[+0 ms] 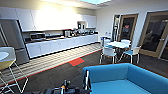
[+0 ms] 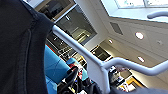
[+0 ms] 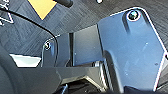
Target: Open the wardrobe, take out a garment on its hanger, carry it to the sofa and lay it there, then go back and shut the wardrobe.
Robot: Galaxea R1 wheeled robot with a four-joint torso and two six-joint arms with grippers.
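Note:
The black garment (image 2: 20, 50) hangs close to the left wrist camera, draped over the white hanger (image 2: 100, 67). The hanger's arm and hook rise against the ceiling, and my left gripper holds it from below. The blue sofa (image 1: 125, 80) lies directly ahead and to the right in the head view, its open seat facing me. It also shows behind the shirt as a blue patch, the sofa (image 2: 53, 67). A thin white bar (image 1: 87, 80), probably part of the hanger, stands at the sofa's left end above my dark arm (image 1: 65, 88). The right wrist view looks over the robot's dark plate to the carpet.
A white round table (image 1: 119, 44) with white chairs (image 1: 109, 53) stands beyond the sofa. A kitchen counter (image 1: 62, 43) runs along the far wall, with a grey fridge (image 1: 12, 40) at its left end. A white stool (image 1: 8, 65) is near left. Wooden doors (image 1: 153, 35) are at the right. Dark carpet lies between.

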